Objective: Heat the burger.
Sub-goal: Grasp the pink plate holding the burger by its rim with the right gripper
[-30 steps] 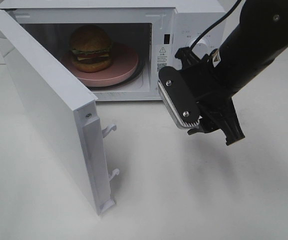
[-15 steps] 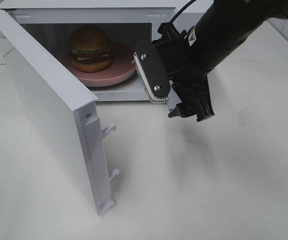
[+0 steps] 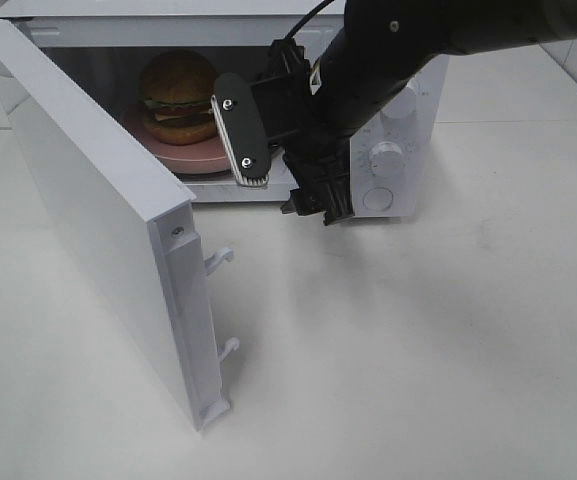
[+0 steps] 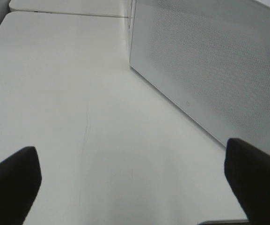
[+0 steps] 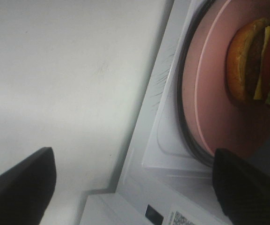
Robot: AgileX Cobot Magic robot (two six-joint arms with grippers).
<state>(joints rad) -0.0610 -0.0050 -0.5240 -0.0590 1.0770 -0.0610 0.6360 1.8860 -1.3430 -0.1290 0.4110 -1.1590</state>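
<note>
Looking at the whole setup first: big white table [image 3: 448, 360], with the white microwave [image 3: 413, 110] at the back and its door [image 3: 88, 210] swung wide open toward the left.

The right arm reaches across the front of the oven mouth. The right gripper [image 3: 313, 212] hangs just at the lower front lip, jaws spread wide, nothing in them. The left gripper [image 4: 132, 183] is also spread wide and empty. Going by its wrist view, it sits out on the table near the door's mesh face.

Inside, the pink plate [image 3: 208, 158] sits on the turntable, and the burger [image 3: 180, 95] is on it, upright, toward the left rear of the cavity. So my guess is the job is taking the burger out, and reaching in and gripping it are what's next.

What worries me:
- If the door swings shut while the right arm is across the opening, it hits the arm.
- A stray finger dipping in could clip the plate rim and tip the burger.
- A hard shove on the door could skid the whole oven on that smooth tabletop.
</note>
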